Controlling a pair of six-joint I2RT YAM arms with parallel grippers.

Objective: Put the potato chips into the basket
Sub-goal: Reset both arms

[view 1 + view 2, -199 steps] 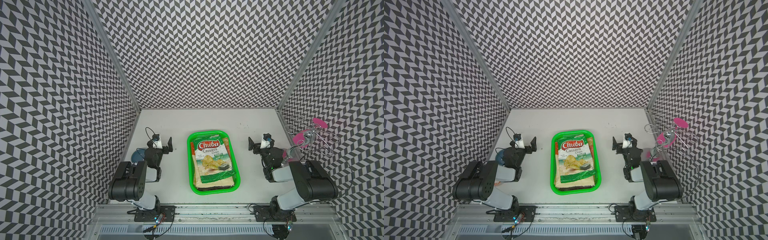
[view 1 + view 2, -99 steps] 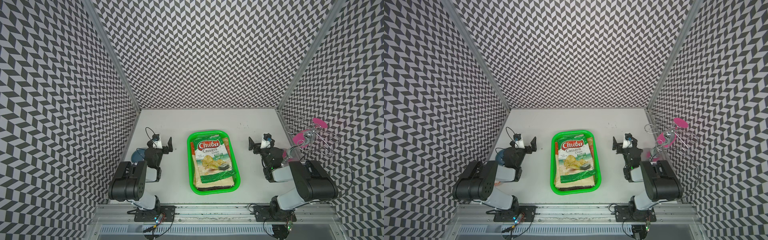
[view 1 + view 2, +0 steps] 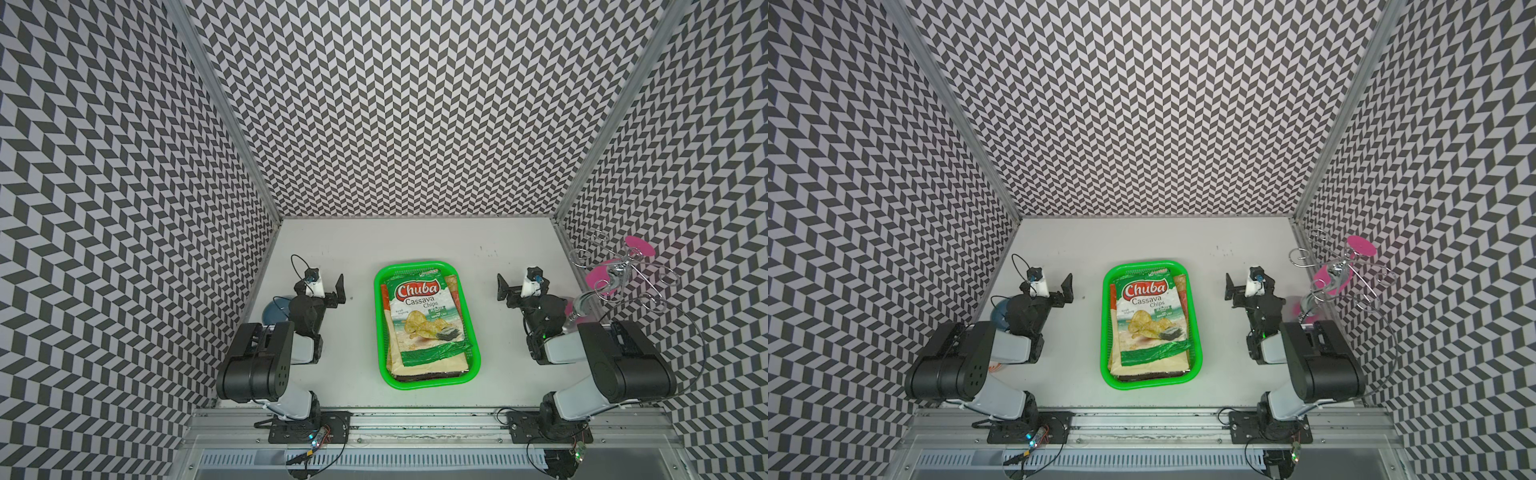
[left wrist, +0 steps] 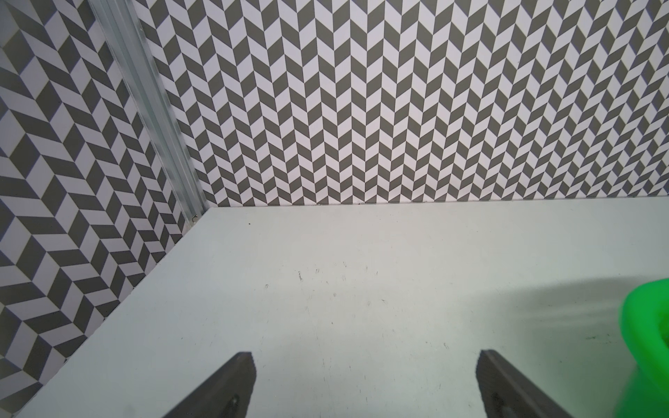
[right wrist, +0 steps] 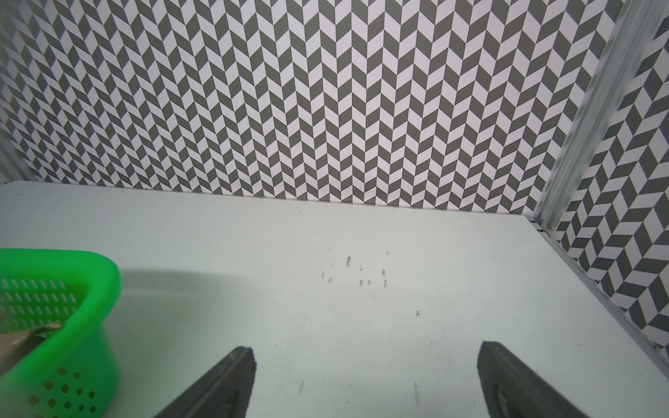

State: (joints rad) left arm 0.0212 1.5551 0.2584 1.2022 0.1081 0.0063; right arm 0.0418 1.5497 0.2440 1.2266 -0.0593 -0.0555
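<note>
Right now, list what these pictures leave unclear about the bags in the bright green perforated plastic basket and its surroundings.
- Bags under the green-white Chuba cassava chips bag: only edges show in both top views; the top bag hides their number and brands.
- Bright green perforated plastic basket: cut off by the frame edge and blurred in the left wrist view.
- Blue-grey round thing: mostly hidden behind the left arm in both top views.

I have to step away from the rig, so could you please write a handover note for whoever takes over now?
Left gripper: open, empty, apart from the basket.
Right gripper: open, empty, on the basket's other side.
Potato chips: stacked inside the basket, Chuba bag on top.
Done: every bag in view is in.
Left: nothing that these views show.
</note>
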